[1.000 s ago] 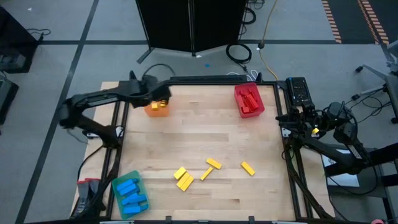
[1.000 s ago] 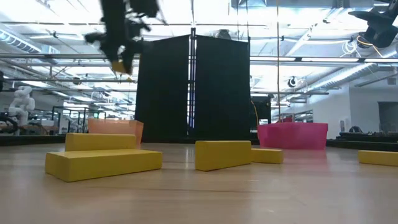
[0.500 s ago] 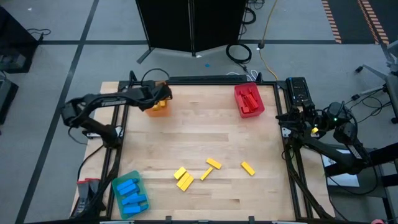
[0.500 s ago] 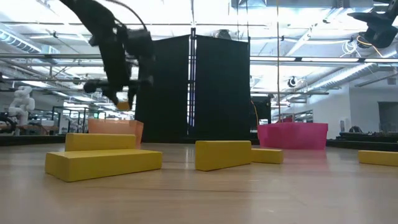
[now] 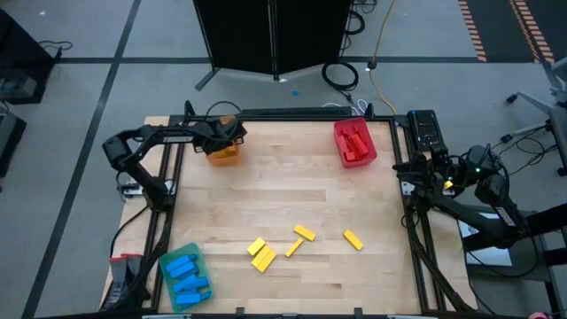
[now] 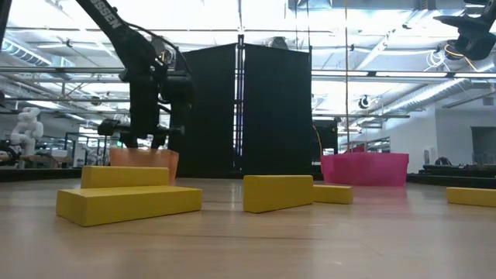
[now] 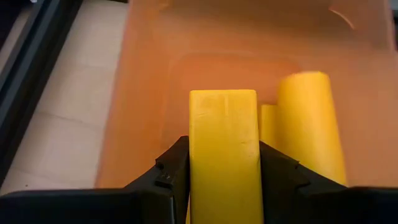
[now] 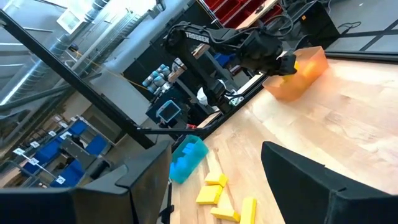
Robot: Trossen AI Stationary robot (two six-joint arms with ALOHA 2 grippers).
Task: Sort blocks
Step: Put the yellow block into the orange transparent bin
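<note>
My left gripper (image 5: 229, 138) is at the table's far left, over the orange tray (image 5: 223, 157), and is shut on a yellow block (image 7: 224, 155). In the low view its fingers (image 6: 147, 139) reach the tray's rim (image 6: 143, 152). Another yellow block (image 7: 310, 124) lies inside the tray. Several loose yellow blocks (image 5: 262, 253) (image 5: 304, 234) (image 5: 353, 239) lie flat on the wood near the table's front. My right gripper (image 8: 230, 186) waits open and empty at the table's right edge (image 5: 415, 170). My left gripper pinches the yellow block by its two long sides (image 7: 194, 163) between its two fingers (image 7: 173, 168). The fingers slant down into the tray from the table's left and lie along the block. The block's free end (image 7: 222, 99) points beyond the fingertips, down at the tray's floor.
A red tray (image 5: 354, 143) with red blocks stands at the far right. A green tray (image 5: 186, 275) with blue blocks sits at the near left corner. A black frame (image 5: 292, 113) runs round the table. Bare wood lies in the middle.
My left gripper has come down from well above the table to the orange tray's rim, rolling about its own axis and tipping its fingers downward. It has kept the yellow block between its fingers all the while.
</note>
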